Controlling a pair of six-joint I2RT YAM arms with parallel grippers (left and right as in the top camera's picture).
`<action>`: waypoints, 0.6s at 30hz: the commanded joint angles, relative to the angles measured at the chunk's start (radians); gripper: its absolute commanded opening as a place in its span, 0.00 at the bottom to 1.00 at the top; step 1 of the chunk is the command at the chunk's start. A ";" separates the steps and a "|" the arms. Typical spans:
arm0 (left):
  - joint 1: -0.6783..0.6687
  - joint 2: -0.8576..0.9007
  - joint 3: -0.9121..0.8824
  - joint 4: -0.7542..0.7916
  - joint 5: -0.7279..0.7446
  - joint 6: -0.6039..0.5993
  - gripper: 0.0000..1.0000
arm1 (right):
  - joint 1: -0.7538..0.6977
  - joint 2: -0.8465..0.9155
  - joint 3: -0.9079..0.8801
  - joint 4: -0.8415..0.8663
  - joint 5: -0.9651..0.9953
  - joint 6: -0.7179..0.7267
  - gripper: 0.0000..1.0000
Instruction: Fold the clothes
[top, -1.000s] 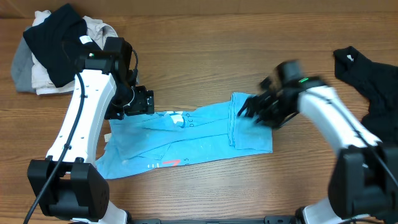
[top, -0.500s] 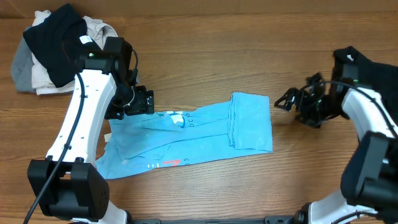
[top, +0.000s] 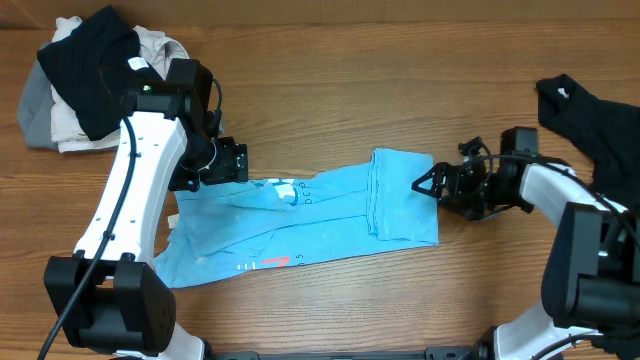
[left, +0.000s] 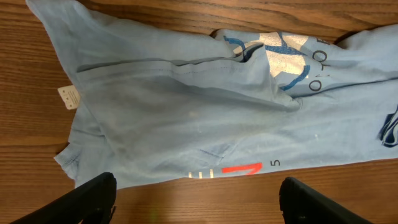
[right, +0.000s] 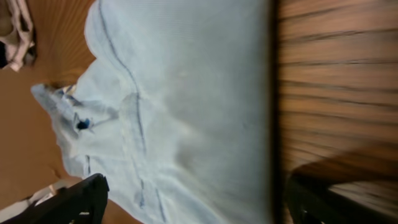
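A light blue T-shirt (top: 300, 225) lies crumpled across the middle of the table, its right end folded over into a flap (top: 405, 195). Dark lettering (left: 286, 59) and a red mark (left: 241, 168) show on it in the left wrist view. My left gripper (top: 228, 165) hovers over the shirt's upper left part, open (left: 199, 205), with bare wood between its fingers. At the flap's right edge my right gripper (top: 432, 187) stands open (right: 199, 202), the blue cloth (right: 186, 99) spread under it. A black shirt (top: 590, 130) lies at the far right.
A pile of black, beige and grey garments (top: 85, 85) sits in the back left corner. Bare wooden tabletop (top: 330, 90) stretches behind the blue shirt and along the front edge.
My right gripper pulled away from the folded flap towards the right, then came back to the flap's right edge. The left arm and the shirt have not moved.
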 joint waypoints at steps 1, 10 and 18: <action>-0.004 0.001 0.001 0.002 0.011 0.004 0.87 | 0.049 0.024 -0.060 0.029 0.031 0.042 0.90; -0.004 0.001 0.001 0.000 0.011 0.004 0.87 | 0.077 0.032 -0.059 0.066 0.109 0.152 0.07; -0.004 0.001 0.000 0.000 0.006 0.005 0.88 | 0.037 0.027 0.061 -0.068 0.263 0.185 0.04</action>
